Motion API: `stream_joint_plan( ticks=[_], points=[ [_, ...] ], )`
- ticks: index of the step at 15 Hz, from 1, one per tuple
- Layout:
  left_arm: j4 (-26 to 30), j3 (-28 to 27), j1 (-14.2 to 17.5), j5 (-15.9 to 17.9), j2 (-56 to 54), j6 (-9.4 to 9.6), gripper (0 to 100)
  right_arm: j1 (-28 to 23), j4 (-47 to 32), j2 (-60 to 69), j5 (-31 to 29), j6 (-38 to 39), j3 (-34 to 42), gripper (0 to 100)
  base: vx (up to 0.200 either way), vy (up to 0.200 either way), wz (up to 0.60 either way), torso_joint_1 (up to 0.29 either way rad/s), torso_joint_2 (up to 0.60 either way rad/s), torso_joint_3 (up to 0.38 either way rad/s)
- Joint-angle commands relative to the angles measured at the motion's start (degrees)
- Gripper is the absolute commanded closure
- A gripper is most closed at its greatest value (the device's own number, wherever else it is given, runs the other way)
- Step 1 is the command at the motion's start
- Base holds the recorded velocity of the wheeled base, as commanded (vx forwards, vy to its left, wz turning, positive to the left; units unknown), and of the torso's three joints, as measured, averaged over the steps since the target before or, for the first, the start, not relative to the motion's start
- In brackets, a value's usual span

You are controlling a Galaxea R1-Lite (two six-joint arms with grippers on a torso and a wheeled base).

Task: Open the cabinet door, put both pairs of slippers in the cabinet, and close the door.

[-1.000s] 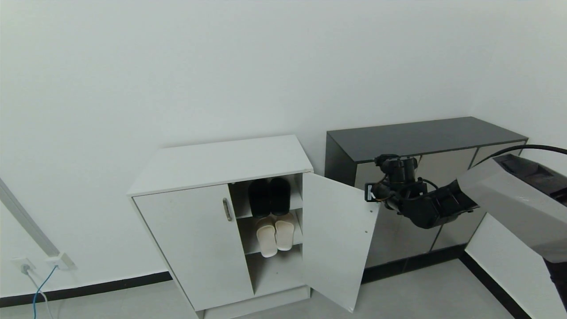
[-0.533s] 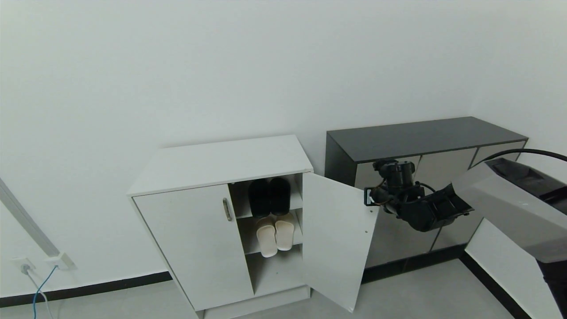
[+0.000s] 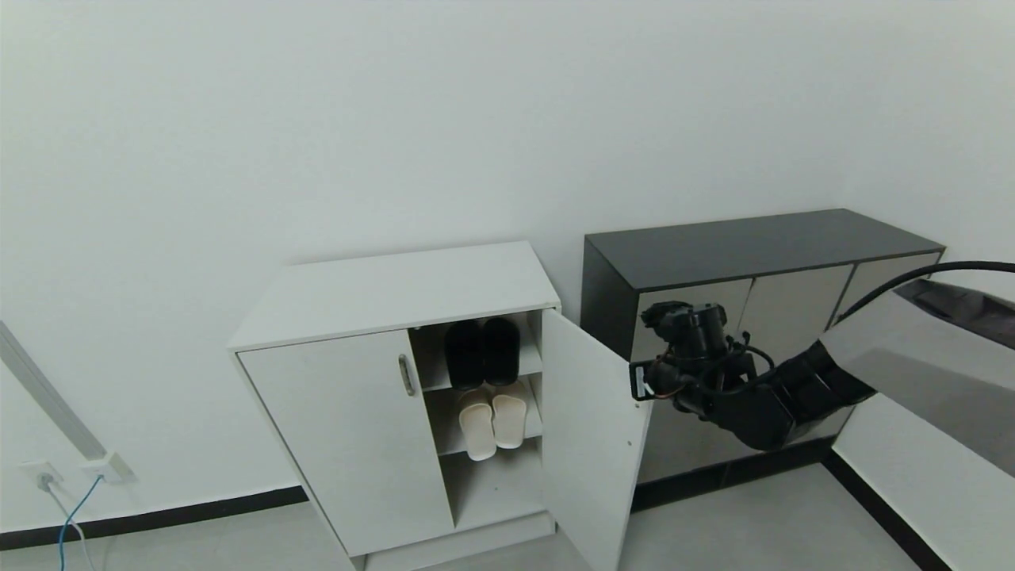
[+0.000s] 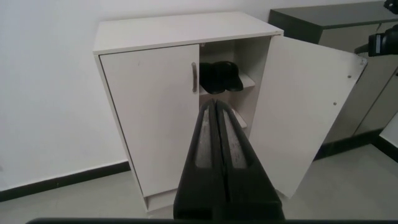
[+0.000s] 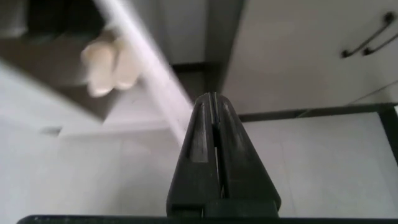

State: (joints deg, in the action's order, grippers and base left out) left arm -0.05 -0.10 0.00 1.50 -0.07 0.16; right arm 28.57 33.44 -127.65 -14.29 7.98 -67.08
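Head view shows the right hand (image 3: pixel 641 381), fingers pressed together, at the free edge of the half-open cabinet door (image 3: pixel 591 428). The left hand (image 4: pixel 216 107), also closed with nothing in it, faces the white cabinet (image 3: pixel 396 293). Inside are two pairs: black slippers (image 3: pixel 482 349) on the upper shelf, cream slippers (image 3: pixel 493 419) one shelf below. One dark sideboard (image 3: pixel 753 242) stands beside, on a grey floor (image 3: pixel 753 515).

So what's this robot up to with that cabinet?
Both pairs of slippers are already inside the white cabinet: the black slippers on the top shelf, the cream slippers on the shelf below. The right gripper, shut, is at the free edge of the open door, which has swung a little further closed in the last second. The left gripper is held back, shut and empty.
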Motion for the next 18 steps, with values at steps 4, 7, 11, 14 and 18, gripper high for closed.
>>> stream_joint_plan(
  ticks=[4, 7, 11, 14, 18],
  points=[
    [0.0, 0.0, 0.0, 0.0, 0.1, 0.02, 100, 4.2, 4.4, 9.0, 0.2, 0.1, 9.5, 100, 0.0, 0.0, 0.0, 0.0, 0.0, 0.0],
    [0.0, 0.0, 0.0, 0.0, 0.1, 0.02, 100, 4.7, 9.9, 9.8, 0.6, -1.3, 14.0, 100, 0.0, 0.0, 0.0, 0.0, 0.0, 0.0],
    [0.0, 0.0, 0.0, 0.0, 0.1, 0.02, 100, 5.4, 10.1, 10.1, 0.5, -2.4, 14.8, 100, 0.0, 0.0, 0.0, 0.0, 0.0, 0.0],
    [0.0, 0.0, 0.0, 0.0, 0.1, 0.02, 100, 5.8, 10.2, 10.1, 2.2, -2.4, 16.3, 100, 0.0, 0.0, 0.6, 0.001, 0.0, 0.004],
    [0.0, 0.0, 0.0, 0.0, 0.1, 0.02, 100, 5.2, 12.4, 10.2, 6.3, -2.4, 17.3, 100, 0.0, 0.0, 0.3, 0.001, 0.0, 0.0]
  ],
)
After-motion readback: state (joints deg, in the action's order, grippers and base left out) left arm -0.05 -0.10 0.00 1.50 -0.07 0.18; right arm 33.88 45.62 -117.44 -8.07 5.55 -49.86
